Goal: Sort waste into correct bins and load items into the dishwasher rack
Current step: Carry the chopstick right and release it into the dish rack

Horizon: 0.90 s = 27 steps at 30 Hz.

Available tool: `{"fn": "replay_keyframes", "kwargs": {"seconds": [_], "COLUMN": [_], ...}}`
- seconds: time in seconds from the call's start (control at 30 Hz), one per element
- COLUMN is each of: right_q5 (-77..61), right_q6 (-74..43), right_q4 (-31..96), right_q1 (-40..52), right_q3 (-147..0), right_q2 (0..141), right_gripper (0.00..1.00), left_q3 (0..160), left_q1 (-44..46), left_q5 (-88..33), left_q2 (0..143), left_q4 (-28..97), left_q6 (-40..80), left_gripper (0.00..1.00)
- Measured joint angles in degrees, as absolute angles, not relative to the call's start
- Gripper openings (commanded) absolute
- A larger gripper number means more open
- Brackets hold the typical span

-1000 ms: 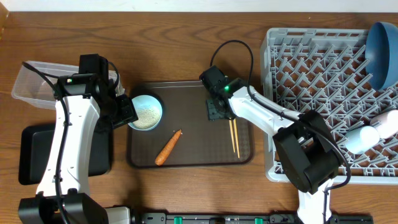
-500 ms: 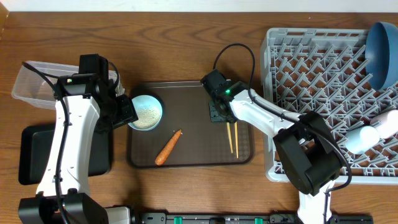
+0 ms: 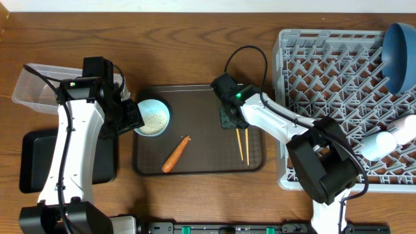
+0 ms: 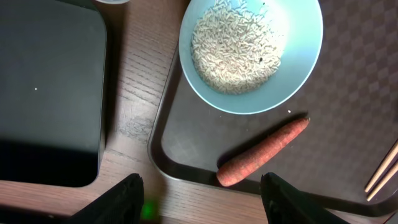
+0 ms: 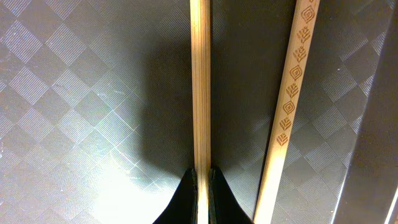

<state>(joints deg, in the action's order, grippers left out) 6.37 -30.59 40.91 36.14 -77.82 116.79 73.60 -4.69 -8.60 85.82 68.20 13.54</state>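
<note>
Two wooden chopsticks (image 3: 242,144) lie on the right part of the brown tray (image 3: 195,170). My right gripper (image 5: 201,186) is shut on the middle of the plain chopstick (image 5: 199,87), down at the tray floor. The patterned chopstick (image 5: 289,106) lies free beside it. A light blue bowl (image 4: 298,68) of white rice sits at the tray's left end, with an orange carrot (image 4: 264,152) next to it. My left gripper (image 4: 202,199) hangs open over the tray's left rim, holding nothing. The grey dishwasher rack (image 3: 325,78) stands on the right with a dark blue plate (image 3: 398,49) in it.
A clear tub (image 3: 32,88) stands at the far left, and a black tray (image 3: 36,162) lies in front of it, under my left arm. White cups (image 3: 380,144) lie at the rack's right edge. The right arm's cable loops above the brown tray.
My right gripper has closed from open onto one chopstick, and that chopstick's top end has shifted slightly left. The left arm has not moved.
</note>
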Motion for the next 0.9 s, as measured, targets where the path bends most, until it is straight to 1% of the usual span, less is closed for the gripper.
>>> {"fn": "replay_keyframes", "kwargs": {"seconds": [0.23,0.37,0.53,0.63,0.77,0.9], "right_q5": [5.72,4.84,5.28,6.74,9.10,9.96], "right_q6": [-30.59,-29.85,-26.37,-24.29,-22.37,-20.69], "right_q4": [43.86,45.98,51.81,56.88,62.17,61.80], "right_q1": [35.86,33.91,28.64,24.91,20.21,16.43], "right_q3": [-77.06,-76.99,-77.38,-77.95,-77.89,-75.50], "right_q2": [114.61,107.87,93.12,87.55,86.61,87.20], "right_gripper": [0.01,0.01,0.01,0.01,0.01,0.02], "left_q3": [73.60,73.60,73.60,73.60,73.60,73.60], "left_q1": [-4.69,-4.69,-4.69,-4.69,-4.69,-4.69], "left_q5": [-8.60,-8.60,-8.60,-8.60,-8.60,-8.60], "left_q2": [85.82,85.82,85.82,85.82,85.82,85.82], "left_q4": [68.58,68.58,68.58,68.55,68.58,68.58], "left_q6": [13.54,13.54,13.54,13.54,13.54,13.54], "left_gripper": [0.63,0.63,0.63,0.63,0.63,0.63]}}
